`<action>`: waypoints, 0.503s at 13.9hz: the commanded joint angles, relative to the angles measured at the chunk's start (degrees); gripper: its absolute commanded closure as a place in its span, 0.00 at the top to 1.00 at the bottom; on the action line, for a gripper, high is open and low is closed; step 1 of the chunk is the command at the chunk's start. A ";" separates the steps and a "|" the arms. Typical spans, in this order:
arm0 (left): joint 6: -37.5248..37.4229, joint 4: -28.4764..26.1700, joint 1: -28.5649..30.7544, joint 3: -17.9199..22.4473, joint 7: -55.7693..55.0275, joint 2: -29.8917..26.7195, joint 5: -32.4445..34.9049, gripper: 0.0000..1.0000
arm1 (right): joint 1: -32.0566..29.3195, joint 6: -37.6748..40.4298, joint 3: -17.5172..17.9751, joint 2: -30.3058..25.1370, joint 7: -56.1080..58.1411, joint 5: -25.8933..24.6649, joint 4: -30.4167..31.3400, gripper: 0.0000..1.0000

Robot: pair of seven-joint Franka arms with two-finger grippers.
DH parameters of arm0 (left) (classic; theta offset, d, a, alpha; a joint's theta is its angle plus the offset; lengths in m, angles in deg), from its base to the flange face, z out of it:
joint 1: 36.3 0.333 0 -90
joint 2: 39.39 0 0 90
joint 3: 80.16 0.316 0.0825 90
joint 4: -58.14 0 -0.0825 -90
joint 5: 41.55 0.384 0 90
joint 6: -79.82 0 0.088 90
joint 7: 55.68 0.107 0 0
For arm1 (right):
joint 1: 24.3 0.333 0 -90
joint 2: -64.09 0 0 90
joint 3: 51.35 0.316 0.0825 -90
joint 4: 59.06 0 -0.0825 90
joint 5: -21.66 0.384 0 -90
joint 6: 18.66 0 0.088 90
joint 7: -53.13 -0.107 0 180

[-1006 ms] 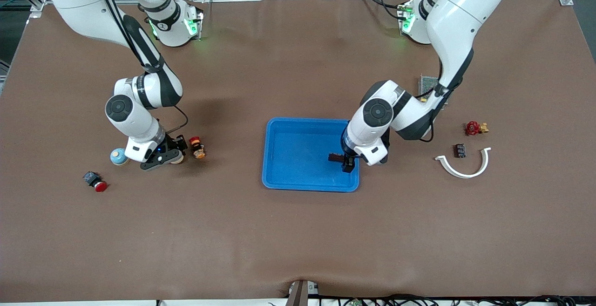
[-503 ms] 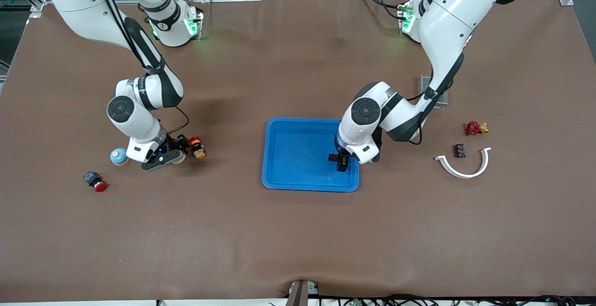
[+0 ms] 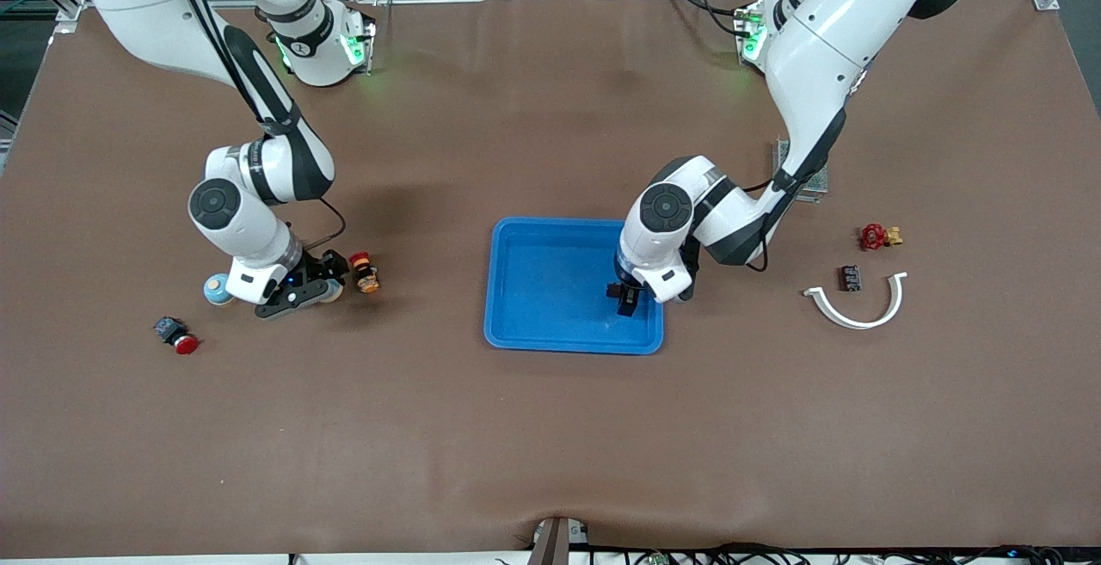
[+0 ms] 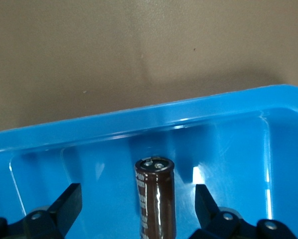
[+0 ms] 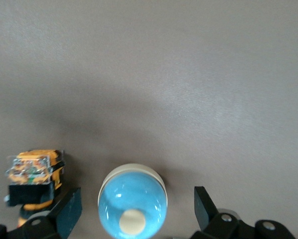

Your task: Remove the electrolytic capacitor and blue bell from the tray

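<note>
1. Electrolytic capacitor [image 4: 154, 199]: brown cylinder, lying in the tray [image 3: 533, 324], close to the rim at the left arm's end. In the left wrist view its capped end faces the tray wall, and the body runs back between the fingers.
2. Left gripper [image 3: 630, 300]: down inside the tray, jaws spread, one finger on each side of the cap, neither touching it. Nothing gripped yet.
3. Step in hand, as I judge it: pinch the cap. To do it well, go a bit lower so the pads meet the body at mid-height, not the rounded top, or it'll squirt out. Keep it centred between the jaws and close slowly; it's a cylinder and will roll if one finger lands first.
4. Watch the tray wall: it's near the fingertips. Lift straight up, clear the rim, then carry it over to bare table [image 3: 550, 445].
5. Blue bell [image 5: 133, 199]: pale blue dome w/ cream button on top. It sits on the table toward the right arm's end, well apart from the tray, so that half looks done.
6. Right gripper [image 3: 292, 297]: jaws wide, low over the bell and straddling it, no contact that I can see. Front view hides most of the bell behind the wrist, so its exact spot is approx.
7. Orange-and-red part [image 3: 365, 273] sits just beside the right gripper. Raise that arm straight up so it doesn't clip it or nudge the bell.
</note>
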 commanded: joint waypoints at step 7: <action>0.13 1.81 -0.65 0.29 -2.33 0.50 4.27 0.00 | 3.03 40.37 0.68 -7.99 -12.62 0.96 -20.33 1.00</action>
